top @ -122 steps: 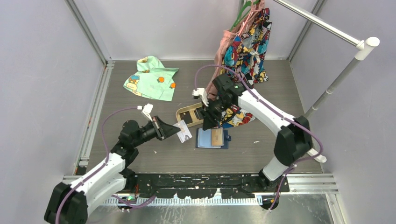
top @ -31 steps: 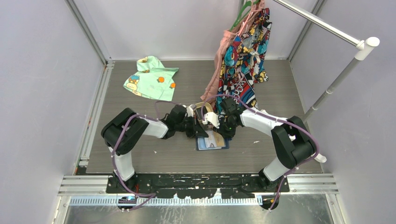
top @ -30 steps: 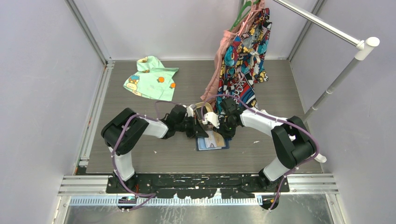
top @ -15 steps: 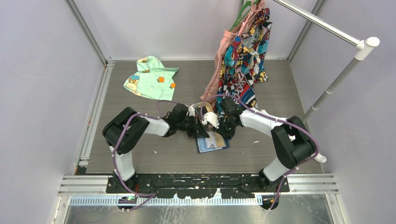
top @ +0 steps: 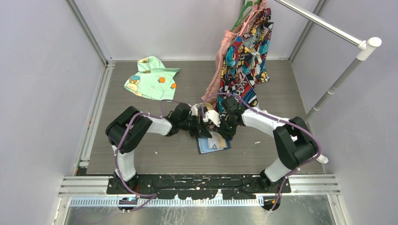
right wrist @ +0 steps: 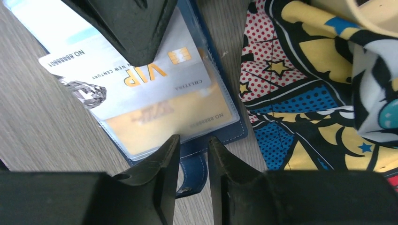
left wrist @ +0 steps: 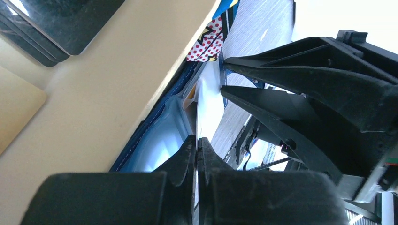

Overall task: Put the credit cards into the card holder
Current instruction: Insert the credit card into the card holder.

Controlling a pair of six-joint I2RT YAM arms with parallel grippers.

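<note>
Arms (top: 162, 125) low, card (right wrist: 141, 79) at card holder (right wrist: 234, 132)

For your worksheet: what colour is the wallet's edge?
The wallet is navy blue, clearest in right wrist view.

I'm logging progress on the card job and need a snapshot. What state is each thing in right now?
card holder: open, flat on the table.
silver card: held over a clear pocket, not yet in it.
orange card: fully inside a pocket.
snap tab: unfastened.
left gripper: shut on the silver card.
right gripper: jaws apart over the holder's edge.
comic-print shirt: hanging.
</note>
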